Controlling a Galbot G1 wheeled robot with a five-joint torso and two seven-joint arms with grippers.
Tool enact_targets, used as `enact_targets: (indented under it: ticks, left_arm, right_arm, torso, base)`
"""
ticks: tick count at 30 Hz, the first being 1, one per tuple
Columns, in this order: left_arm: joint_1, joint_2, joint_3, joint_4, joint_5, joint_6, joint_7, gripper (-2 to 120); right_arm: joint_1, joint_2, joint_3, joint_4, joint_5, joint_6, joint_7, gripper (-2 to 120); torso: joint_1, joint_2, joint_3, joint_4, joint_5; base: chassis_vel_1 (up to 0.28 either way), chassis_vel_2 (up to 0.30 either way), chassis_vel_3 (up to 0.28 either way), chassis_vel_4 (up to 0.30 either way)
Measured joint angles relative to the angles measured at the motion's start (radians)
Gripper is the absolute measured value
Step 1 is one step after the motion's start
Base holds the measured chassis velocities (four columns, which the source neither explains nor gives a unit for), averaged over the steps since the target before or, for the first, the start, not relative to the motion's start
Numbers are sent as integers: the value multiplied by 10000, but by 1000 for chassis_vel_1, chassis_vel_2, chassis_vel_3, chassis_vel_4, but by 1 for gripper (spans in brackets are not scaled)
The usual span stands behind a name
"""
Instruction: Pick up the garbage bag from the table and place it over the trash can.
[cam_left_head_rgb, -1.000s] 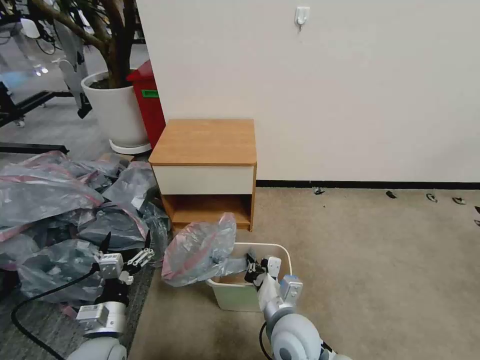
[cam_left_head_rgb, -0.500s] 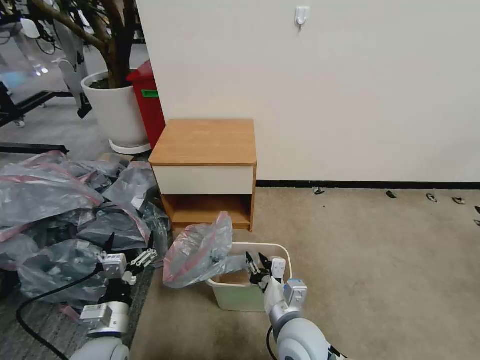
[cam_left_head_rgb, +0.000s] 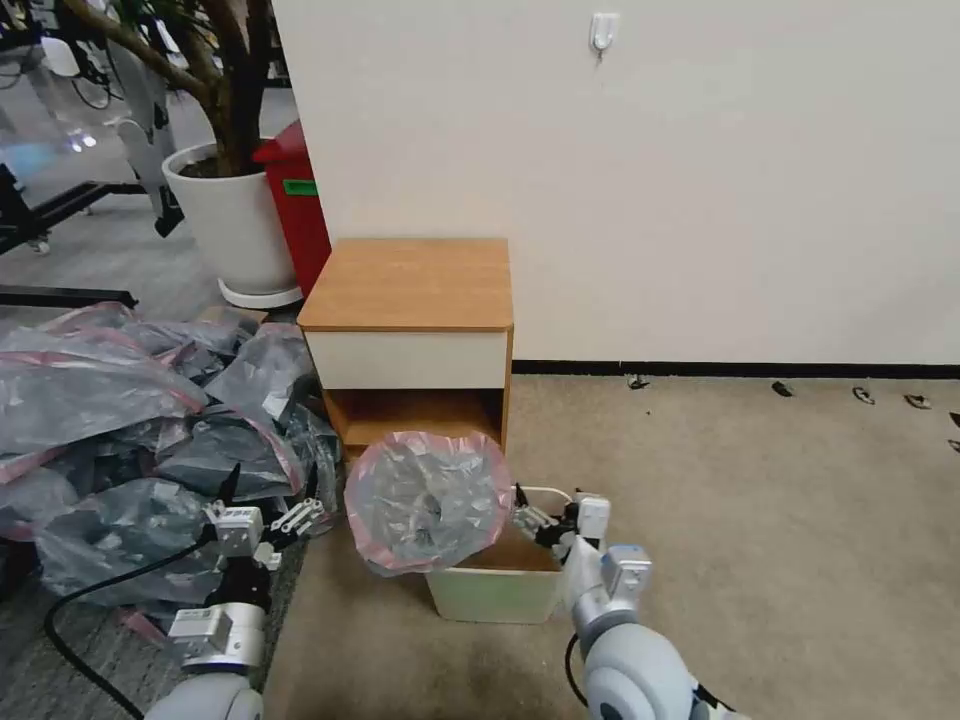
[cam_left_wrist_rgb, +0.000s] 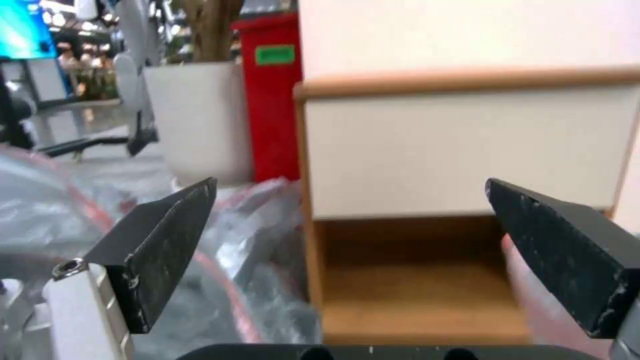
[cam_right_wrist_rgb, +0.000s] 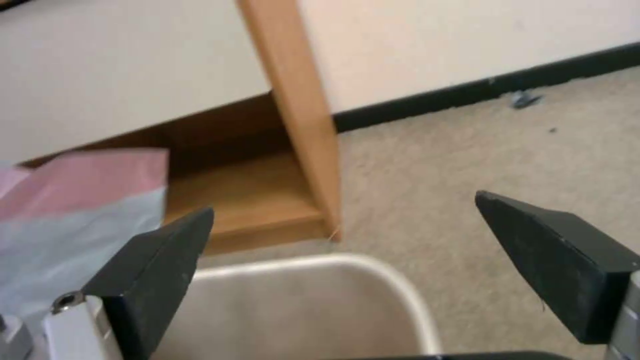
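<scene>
Garbage bag (cam_left_head_rgb: 428, 502) now billowed round over trash can (cam_left_head_rgb: 495, 592), right claw (cam_left_head_rgb: 545, 522) spread empty, left claw (cam_left_head_rgb: 268, 497) spread.

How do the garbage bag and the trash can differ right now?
The garbage bag is crinkly translucent grey with a pink rim; the trash can is rigid opaque cream. The bag billows up over the can's left side; the can stands upright on the carpet. Both sit before the table.

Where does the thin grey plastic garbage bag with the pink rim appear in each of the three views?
Head view: thin grey pink-rimmed garbage bag draped over the cream trash can.
Left wrist view: pink edge beside one finger.
Right wrist view: beside one finger.
Shared landmark: wooden bedside table.
</scene>
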Motion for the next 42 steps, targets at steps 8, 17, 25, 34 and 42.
enact_targets:
  ticks: [8,17,25,34,42]
  left_arm:
    - [174,498,377,-1893,-4374,1343,1715,100]
    - [-230,826,1225,-1777,-5391,4251,1642,100]
    - [-971,1011,1954,-1418,-5143,7309,-772,100]
    - [-1256,1244,2182,-1396,-4868,7894,-1767,100]
    - [-1959,1717,2642,-913,-4861,8362,-2475,100]
  right_arm:
    - [-168,-33,616,347,-16,32,33,100]
    - [-762,-7,982,583,-116,219,-19,100]
    - [-1171,159,1283,500,-245,400,-152,100]
    - [-1193,375,1292,123,-406,552,-258,99]
    - [-1093,369,1262,-22,-404,594,-281,93]
  torso:
    - [0,-1,-1,-1,4]
    - [0,-1,0,0,-1]
    - [0,-2,0,0,-1]
    - [0,-1,0,1,0]
    - [0,-1,0,0,0]
  base:
    - [0,0,0,0]
    - [0,0,0,0]
    - [0,0,0,0]
    - [0,0,0,0]
    - [0,0,0,0]
